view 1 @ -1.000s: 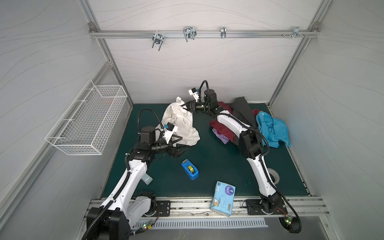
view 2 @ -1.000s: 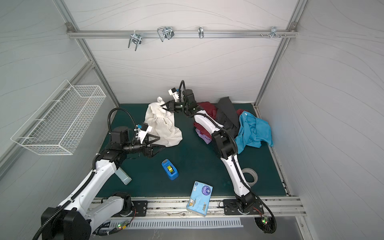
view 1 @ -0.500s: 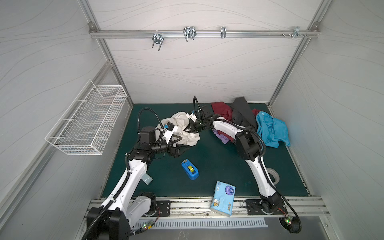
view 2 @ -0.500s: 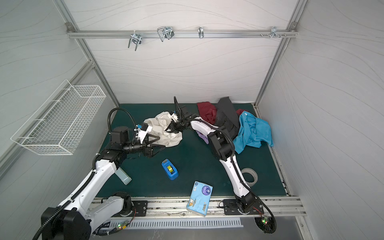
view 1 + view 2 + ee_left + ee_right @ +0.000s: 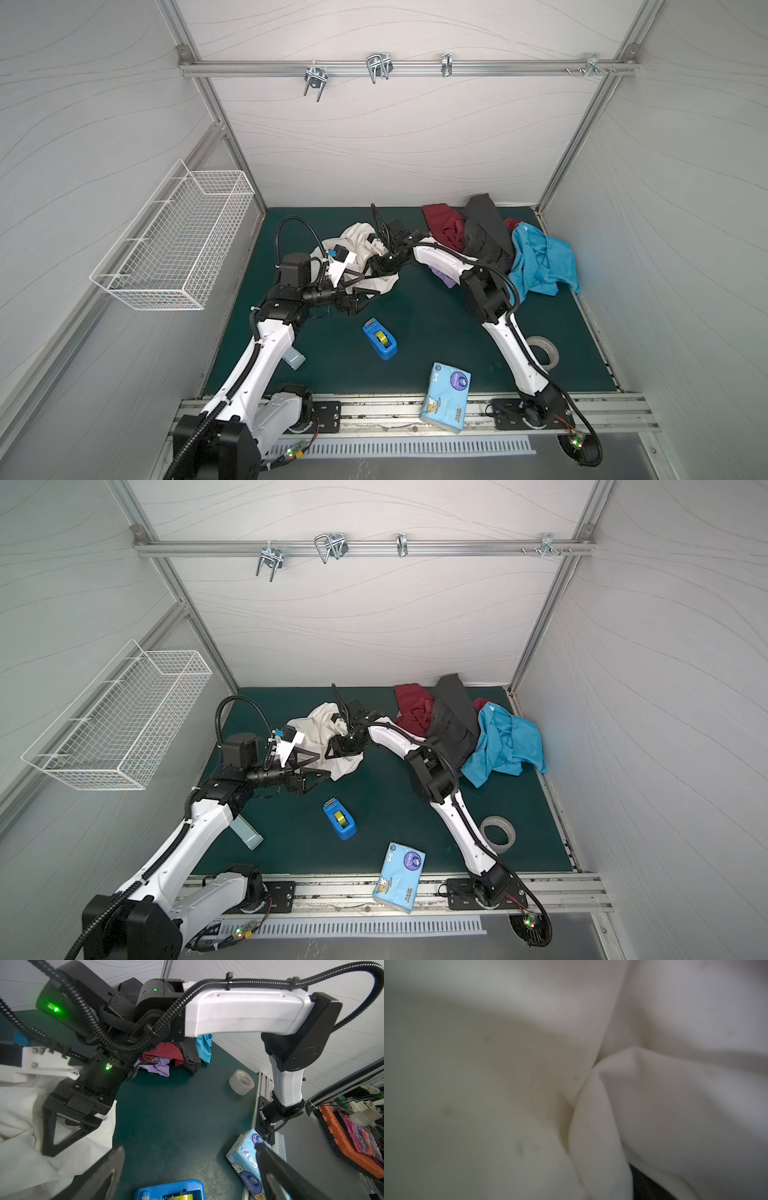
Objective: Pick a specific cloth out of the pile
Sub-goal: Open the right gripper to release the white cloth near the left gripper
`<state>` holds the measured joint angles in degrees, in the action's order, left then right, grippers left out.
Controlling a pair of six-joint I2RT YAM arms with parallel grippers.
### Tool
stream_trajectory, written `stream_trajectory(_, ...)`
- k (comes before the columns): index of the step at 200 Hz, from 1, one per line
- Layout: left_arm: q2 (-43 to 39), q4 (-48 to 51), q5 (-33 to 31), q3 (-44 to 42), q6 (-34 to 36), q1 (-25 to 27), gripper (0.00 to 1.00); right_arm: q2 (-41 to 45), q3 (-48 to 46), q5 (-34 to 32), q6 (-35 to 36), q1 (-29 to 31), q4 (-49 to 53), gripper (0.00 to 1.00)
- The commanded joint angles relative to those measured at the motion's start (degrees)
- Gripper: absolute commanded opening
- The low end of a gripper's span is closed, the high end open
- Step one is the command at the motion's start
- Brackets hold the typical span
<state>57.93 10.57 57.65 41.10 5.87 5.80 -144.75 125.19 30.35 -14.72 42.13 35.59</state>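
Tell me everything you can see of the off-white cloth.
The cloth is a large, plain off-white garment, soft-looking and heavily wrinkled. It lies crumpled on the green mat, left of the pile in both top views and apart from it. The right gripper reaches down onto it; whether it grips is not visible, and its wrist view shows only blurred folds close up. The open left gripper sits at its near edge; contact is unclear.
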Motion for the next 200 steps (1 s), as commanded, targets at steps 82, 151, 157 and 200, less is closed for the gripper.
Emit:
stream_trajectory(82,-2.1,-3.5,-2.1,0.6,-1.1,0.2,0.99,-15.5,16.0,9.2,-12.9,2.1,-11.6,0.69)
stream_trajectory(151,-3.7,-5.1,-2.7,-0.6,-1.4,0.2,0.99,-19.2,19.5,16.0,-18.7,1.8,-24.9,0.86)
stream_trajectory(157,-3.8,-5.1,-2.8,-0.7,-1.4,0.2,0.99,-18.3,18.8,15.5,-17.3,1.8,-24.3,0.89)
stream_trajectory(200,-4.1,-5.4,-2.8,-0.9,-1.4,0.2,0.99,-7.5,3.6,13.9,-12.2,1.2,-30.3,0.99)
